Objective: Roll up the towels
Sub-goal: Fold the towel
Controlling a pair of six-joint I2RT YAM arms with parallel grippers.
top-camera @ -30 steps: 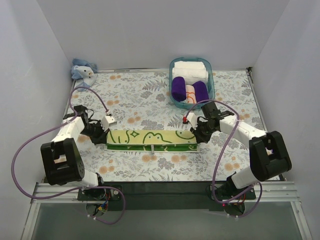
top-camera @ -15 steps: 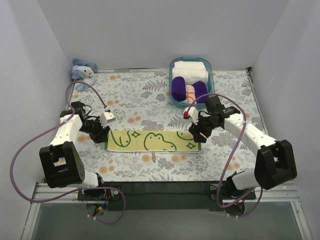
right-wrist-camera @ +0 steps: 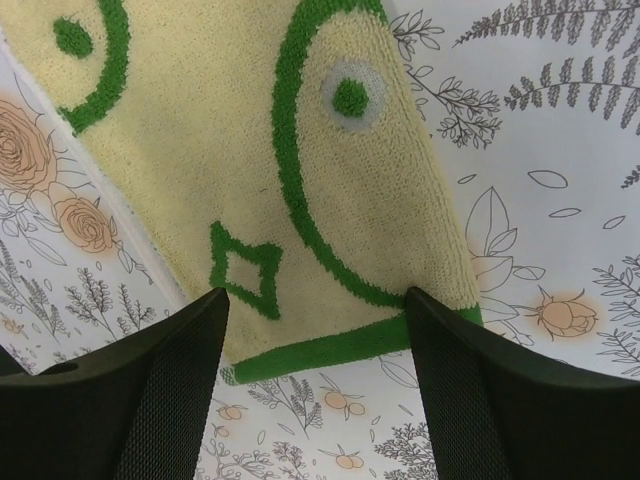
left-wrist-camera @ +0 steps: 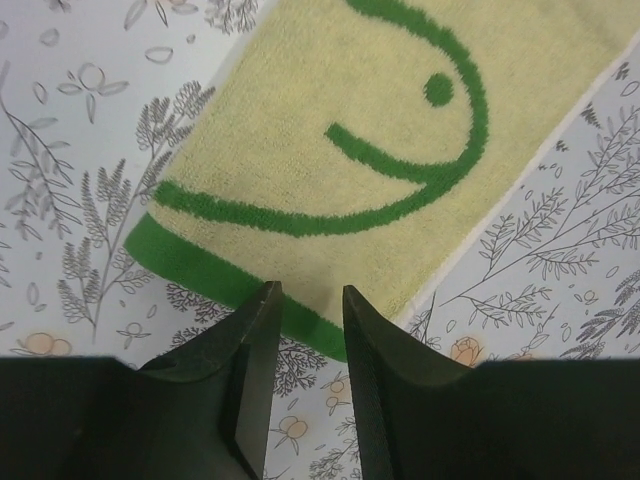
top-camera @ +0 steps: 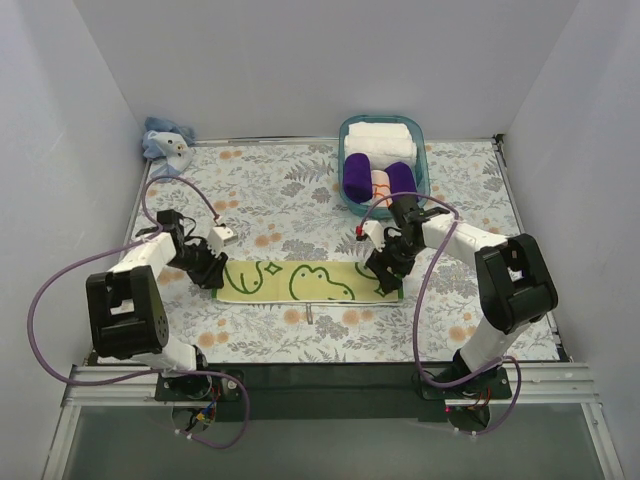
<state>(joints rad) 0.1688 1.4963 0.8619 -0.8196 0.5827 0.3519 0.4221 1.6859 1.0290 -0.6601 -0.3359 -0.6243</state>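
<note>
A pale yellow-green towel with dark green swirls lies flat as a long strip across the table's middle. My left gripper sits at its left end. In the left wrist view the left gripper is narrowly open, with the towel's green border between its fingertips and tablecloth nearer the palm. My right gripper is at the right end. In the right wrist view the right gripper stands wide open astride the towel's green end border, gripping nothing. A light blue towel lies crumpled in the back left corner.
A teal basket at the back right holds white folded towels, purple rolls and a pale roll with orange marks. White walls close the table on three sides. A metal rail runs along the near edge.
Both grippers were shut on the towel's ends and have let go. The towel now lies spread flat, and both grippers stand open at its ends.
</note>
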